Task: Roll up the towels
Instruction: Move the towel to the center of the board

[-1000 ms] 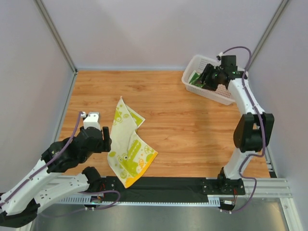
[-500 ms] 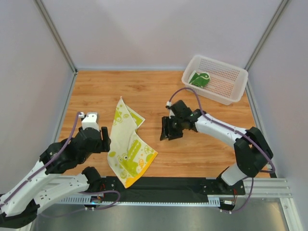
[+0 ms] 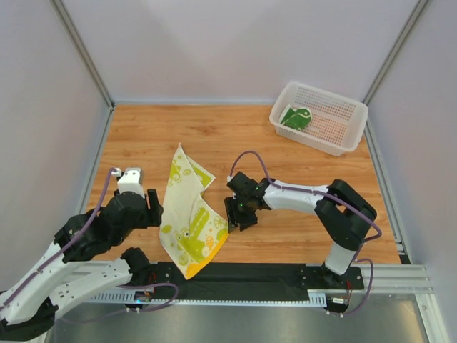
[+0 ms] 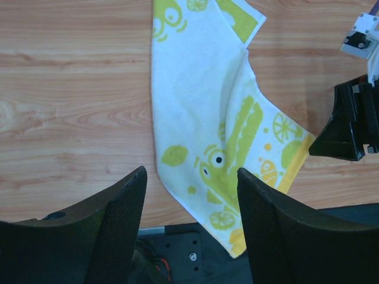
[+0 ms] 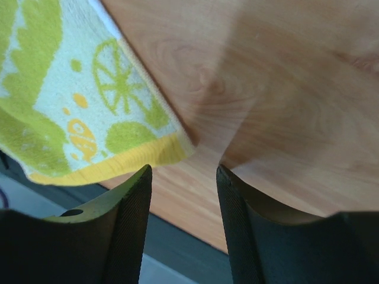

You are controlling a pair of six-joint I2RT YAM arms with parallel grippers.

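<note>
- Moved within the last second: right gripper (image 3: 235, 214), from over the white perforated plastic basket (image 3: 335, 143) down low above the wooden tabletop (image 3: 178, 128); left gripper (image 4: 189, 177) barely shifted.
- Right jaws apart, nothing between them; yellow-hemmed corner of the cream-yellow towel with lime-green blobs (image 5: 89, 89) just ahead and left of the fingertips, not touched.
- Left jaws wide and empty, hovering with the same towel just beyond them.
- Seemingly done: dark green towel with white line drawings (image 3: 295, 118), bundled small inside the basket, well behind the right gripper; rolled or merely folded, cannot tell.
- Left to do: cream towel lying spread and creased, no roll begun; probably needs gripping at the hem, then rolling.
</note>
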